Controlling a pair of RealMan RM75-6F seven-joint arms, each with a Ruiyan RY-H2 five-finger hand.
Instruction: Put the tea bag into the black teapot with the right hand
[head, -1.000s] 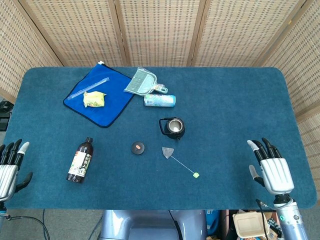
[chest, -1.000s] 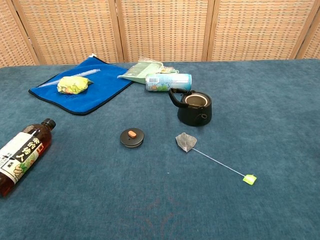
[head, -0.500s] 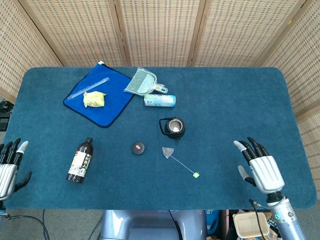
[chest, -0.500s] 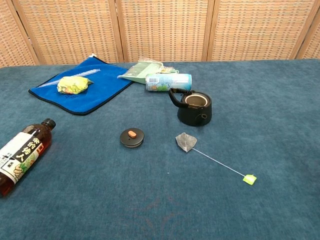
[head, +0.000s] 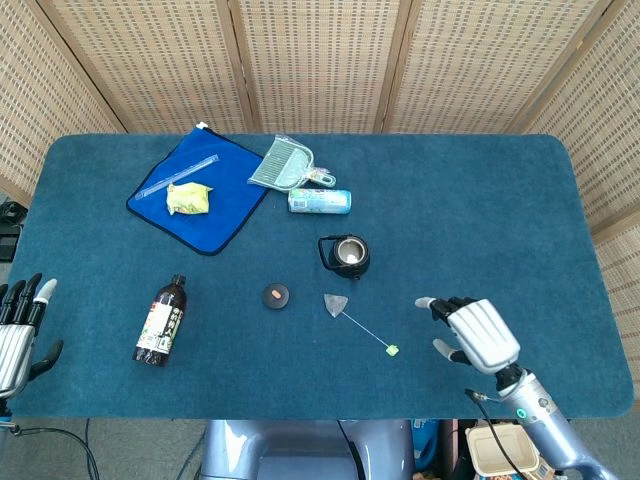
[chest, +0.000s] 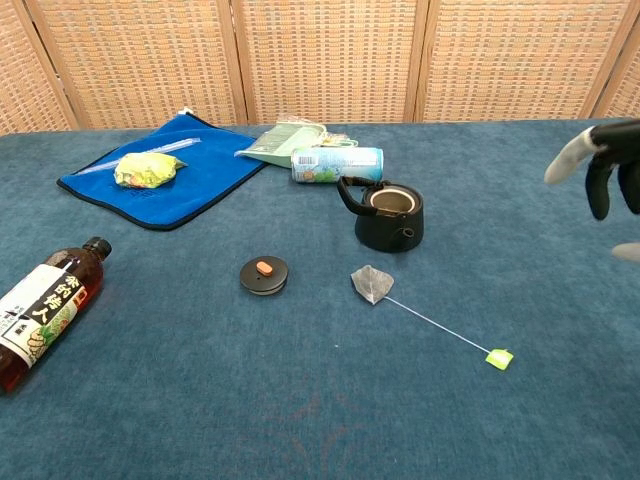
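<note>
A grey pyramid tea bag (head: 335, 304) (chest: 372, 284) lies on the blue table, its string running right to a green tag (head: 393, 350) (chest: 499, 358). The black teapot (head: 345, 255) (chest: 388, 215) stands lidless just behind it. Its round lid (head: 276, 296) (chest: 264, 274) lies to the left. My right hand (head: 474, 333) (chest: 606, 174) hovers open to the right of the tag, fingers spread toward it and holding nothing. My left hand (head: 18, 335) rests open at the table's left front edge, seen only in the head view.
A dark tea bottle (head: 161, 320) (chest: 43, 308) lies at the front left. A blue cloth (head: 199, 203) with a yellow packet (head: 189, 198), a green dustpan (head: 282, 164) and a lying can (head: 319, 201) sit at the back. Wicker screens stand behind the table.
My right hand has moved left from the table's right front edge toward the green tag, and it now enters the chest view. The left hand has stayed put.
</note>
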